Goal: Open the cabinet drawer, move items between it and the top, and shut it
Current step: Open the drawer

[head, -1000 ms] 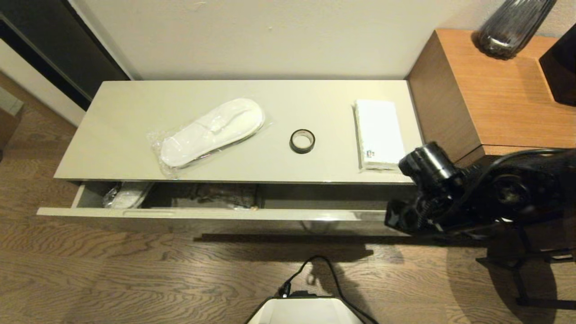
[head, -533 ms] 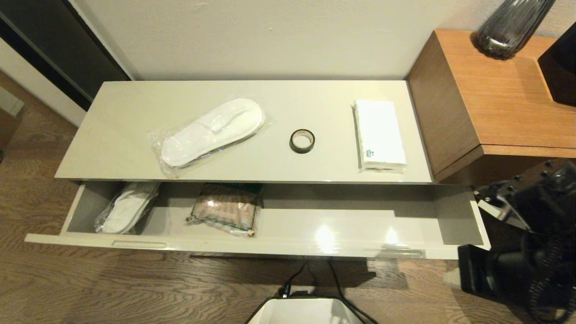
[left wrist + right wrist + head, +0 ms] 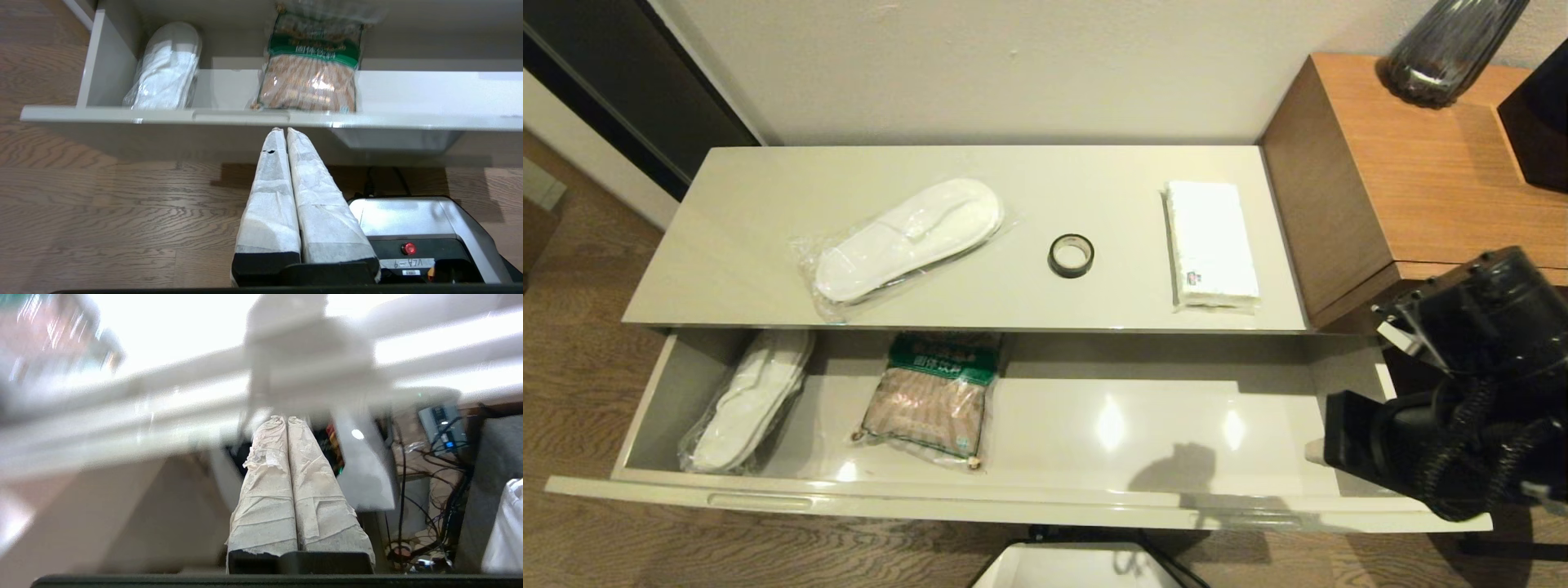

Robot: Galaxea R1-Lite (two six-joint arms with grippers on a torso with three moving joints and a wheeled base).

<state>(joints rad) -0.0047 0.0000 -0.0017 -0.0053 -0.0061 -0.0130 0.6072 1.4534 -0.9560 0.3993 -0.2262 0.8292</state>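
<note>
the cabinet drawer (image 3: 1045, 425) stands pulled out; right pincer (image 3: 282, 418), closed and empty, sits at its right end; left pincer (image 3: 282, 130), closed, below its front.

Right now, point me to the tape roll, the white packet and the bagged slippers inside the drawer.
tape roll (image 3: 1071, 256), head view, on its ring.
white packet (image 3: 1211, 243), head view, its flat top.
bagged slippers (image 3: 745, 400), head view, mid-sole.
</note>
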